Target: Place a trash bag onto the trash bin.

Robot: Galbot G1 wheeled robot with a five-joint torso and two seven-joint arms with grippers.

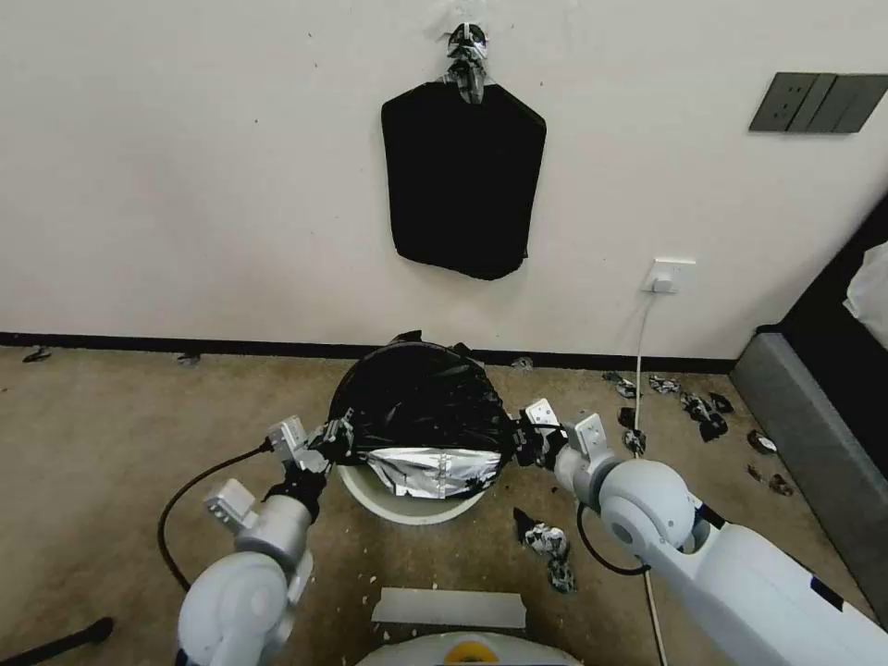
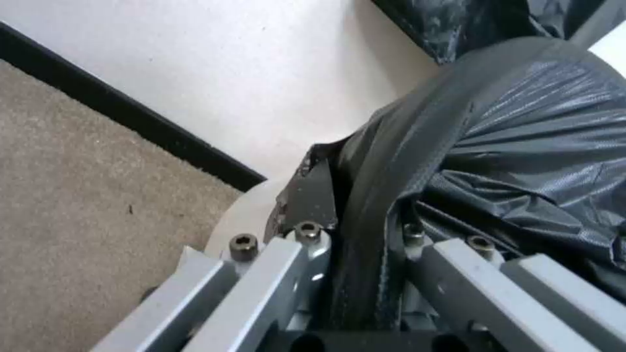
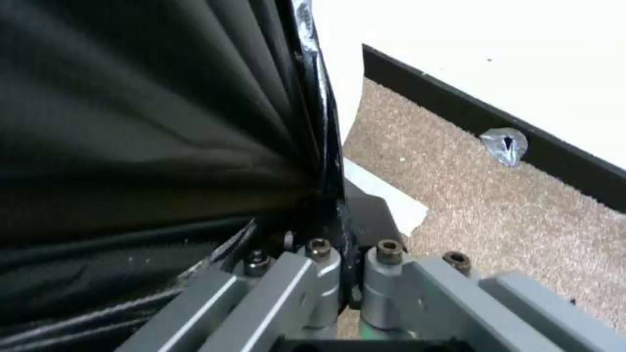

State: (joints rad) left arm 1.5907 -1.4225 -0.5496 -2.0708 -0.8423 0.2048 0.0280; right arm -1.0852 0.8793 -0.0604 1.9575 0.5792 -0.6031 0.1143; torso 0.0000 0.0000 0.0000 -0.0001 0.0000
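Both arms are on the job here. The left gripper (image 1: 335,437) is clamped on the left edge of the trash bag (image 1: 421,402), and the right gripper (image 1: 521,435) is pinched on the opposite edge, so the mouth is stretched wide between them, right over the trash bin (image 1: 416,504). The left wrist view shows a band of bag edge running between that gripper's closed fingers (image 2: 306,239), with the bin's pale rim just beside it; the right wrist view shows the same thing on the other side, film trapped between the fingers (image 3: 320,254).

I'd say this is the fitting step: the bag looks like it's draped over the far part of the rim, while the near side is still bare cream plastic, with a silvery fold of bag hanging inside. The next move probably calls for pulling both edges down and toward the robot evenly, so the hem hooks the near rim (thin film, so it could tear or slip off the back).

Around it: the flat black bundle of bags (image 1: 464,180) hangs on the wall above, torn plastic scraps (image 1: 546,541) litter the carpet to the right, a white cable (image 1: 640,370) runs down from the wall socket. Nothing really blocks the arms.
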